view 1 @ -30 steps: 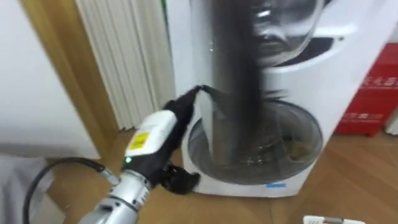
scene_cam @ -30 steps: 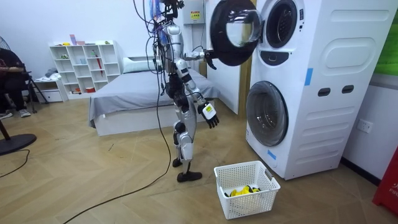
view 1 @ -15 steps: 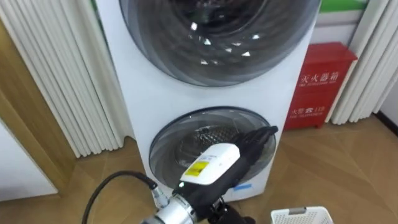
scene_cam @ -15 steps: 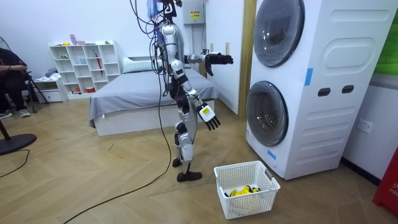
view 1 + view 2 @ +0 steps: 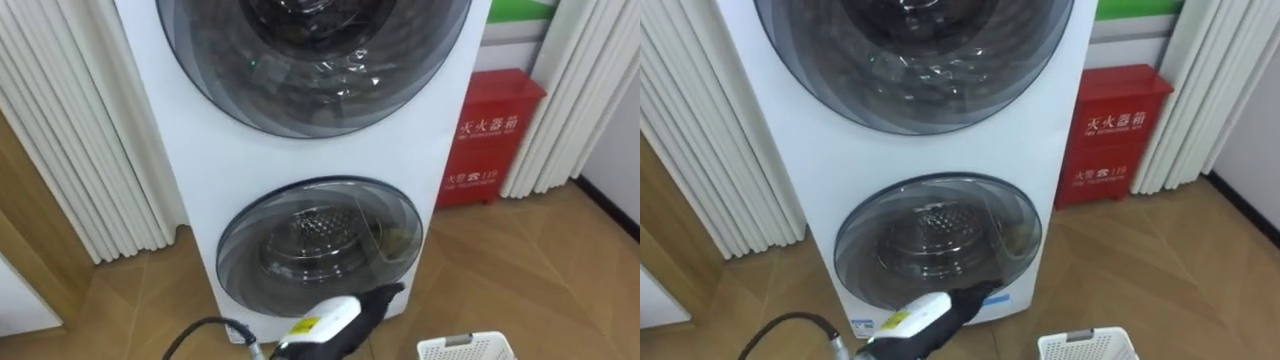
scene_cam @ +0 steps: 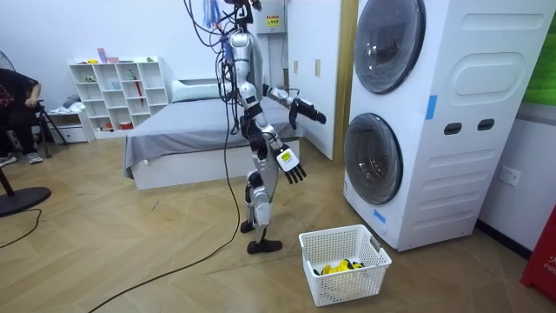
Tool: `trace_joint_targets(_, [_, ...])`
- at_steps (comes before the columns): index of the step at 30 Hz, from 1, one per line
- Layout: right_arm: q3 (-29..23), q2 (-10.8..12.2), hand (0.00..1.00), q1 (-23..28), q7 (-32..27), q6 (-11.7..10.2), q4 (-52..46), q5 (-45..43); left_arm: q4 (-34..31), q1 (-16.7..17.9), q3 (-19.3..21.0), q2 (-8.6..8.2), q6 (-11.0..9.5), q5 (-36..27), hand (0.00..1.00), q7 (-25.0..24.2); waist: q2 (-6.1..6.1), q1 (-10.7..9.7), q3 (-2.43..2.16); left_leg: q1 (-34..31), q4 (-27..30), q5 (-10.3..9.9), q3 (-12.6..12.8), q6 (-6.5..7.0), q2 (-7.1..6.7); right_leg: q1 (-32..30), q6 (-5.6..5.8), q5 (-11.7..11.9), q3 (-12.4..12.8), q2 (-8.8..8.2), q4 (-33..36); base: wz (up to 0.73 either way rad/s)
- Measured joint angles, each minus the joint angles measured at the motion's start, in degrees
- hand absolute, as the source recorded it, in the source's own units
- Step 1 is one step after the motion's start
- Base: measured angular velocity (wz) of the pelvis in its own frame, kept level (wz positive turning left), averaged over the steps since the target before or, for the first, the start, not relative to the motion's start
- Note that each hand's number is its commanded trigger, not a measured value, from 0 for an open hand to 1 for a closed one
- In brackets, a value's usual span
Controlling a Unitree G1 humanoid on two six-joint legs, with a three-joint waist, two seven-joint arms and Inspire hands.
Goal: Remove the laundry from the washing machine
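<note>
The stacked white washing machine (image 5: 200, 190) fills the eye views. Its upper round door (image 5: 310, 60) and lower round door (image 5: 320, 245) are both closed. My left hand (image 5: 377, 298) shows at the bottom, in front of the lower door's bottom edge and apart from it, with straight fingers holding nothing. In the room view I stand on the wood floor facing the machine (image 6: 452, 122), my left hand (image 6: 311, 114) stretched out towards it. My right hand (image 6: 294, 166) hangs by my hip with its fingers relaxed. A white basket (image 6: 345, 261) beside my feet holds a yellow cloth (image 6: 339, 267).
A red box (image 5: 490, 130) stands on the floor right of the machine, with white curtains (image 5: 90, 170) on both sides. The basket's rim (image 5: 465, 348) shows at the bottom right. A bed (image 6: 182, 130), a white shelf (image 6: 117, 87) and a seated person (image 6: 13, 96) lie behind me.
The upper door, open a second ago with my left hand at its edge, has swung shut. My left arm has since dropped lower, and my head camera has turned to the machine's front.
</note>
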Motion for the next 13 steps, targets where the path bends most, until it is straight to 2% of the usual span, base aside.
trace_joint_targets(1, [-0.19, -0.01, 0.0, 0.62, -0.01, 0.1, 0.01, 0.3, 5.01, 1.45, 1.68, -0.52, -0.97, 0.01, 0.0, 1.49, 0.1, 0.94, -0.17, 0.46, 0.02, -0.15, -0.1, -0.26, 0.21, 0.26, -0.22, -0.1, 0.05, 0.29, 0.01, -0.27])
trace_joint_targets(2, [-0.72, 0.08, 0.0, 1.39, -0.02, 0.22, 0.01, 0.44, 11.05, 2.99, 4.15, -0.91, -1.98, 0.01, 0.0, 2.71, -0.18, 1.6, -0.14, 1.09, 0.05, -0.4, -0.55, -0.69, 0.33, 0.81, -0.52, -0.28, 0.16, 0.64, -0.08, -0.26])
trace_joint_targets(3, [-1.18, 0.26, 0.0, 1.78, -0.08, 0.22, -0.03, 0.57, 14.06, 3.94, 5.79, -1.04, -2.04, 0.01, 0.0, 3.2, -0.18, 1.77, -0.34, 1.22, 0.1, -0.59, -0.85, -0.96, 0.31, 0.88, -0.7, -0.4, 0.1, 0.85, -0.07, -0.19])
trace_joint_targets(5, [-3.53, 0.78, 0.0, 3.51, -0.03, 0.28, -0.41, 2.47, 25.08, 7.11, 13.76, -1.01, -1.98, -0.33, 0.0, 6.66, -0.6, 3.18, -0.24, 1.32, 0.13, -0.94, -1.61, -1.55, 0.75, 0.83, -1.11, -0.6, -0.46, 1.44, -0.16, -0.07])
trace_joint_targets(6, [-4.38, 0.98, 0.0, 3.8, -0.05, 0.46, -0.34, 3.01, 28.03, 7.9, 16.12, -0.95, -2.05, -0.79, 0.0, 8.29, -0.58, 3.56, -0.24, 1.29, 0.11, -1.09, -1.86, -1.76, 0.9, 0.85, -1.2, -0.64, -0.73, 1.63, -0.19, -0.04])
trace_joint_targets(8, [-6.53, 1.3, 0.0, 4.83, 0.03, 0.86, -0.05, 4.06, 38.33, 10.42, 25.09, -0.08, -2.04, -1.77, 0.0, 15.38, -0.7, 4.92, -0.27, 1.57, 0.04, -1.45, -4.1, -2.25, 1.24, 1.16, -1.76, -0.87, -2.38, 2.08, -0.33, -0.02])
trace_joint_targets(9, [-6.74, 1.26, 0.0, 5.08, 0.01, 0.95, -0.02, 4.53, 40.9, 11.0, 26.48, 0.33, -1.97, -1.64, 0.0, 17.04, -0.73, 5.4, -0.24, 1.83, -0.02, -1.52, -4.69, -2.36, 1.31, 1.71, -1.86, -0.95, -2.64, 2.17, -0.44, 0.08])
trace_joint_targets(11, [-6.87, 0.92, 0.0, 6.47, 0.07, 0.96, 0.07, 7.04, 47.58, 13.68, 29.1, 1.62, -0.22, -0.2, 0.0, 21.29, -0.2, 6.62, -0.05, 3.24, -0.22, -1.88, -5.28, -2.82, 1.66, 3.5, -2.03, -1.13, -3.25, 2.52, -1.28, 0.11])
trace_joint_targets(13, [-7.13, 0.92, 0.0, 6.66, -0.02, 0.95, 0.71, 8.09, 50.4, 15.1, 31.24, 0.67, 1.23, -0.21, 0.0, 22.32, -0.19, 8.08, -0.07, 3.92, -0.49, -2.02, -5.2, -2.85, 1.73, 3.95, -1.95, -1.33, -3.21, 2.65, -1.18, 0.02])
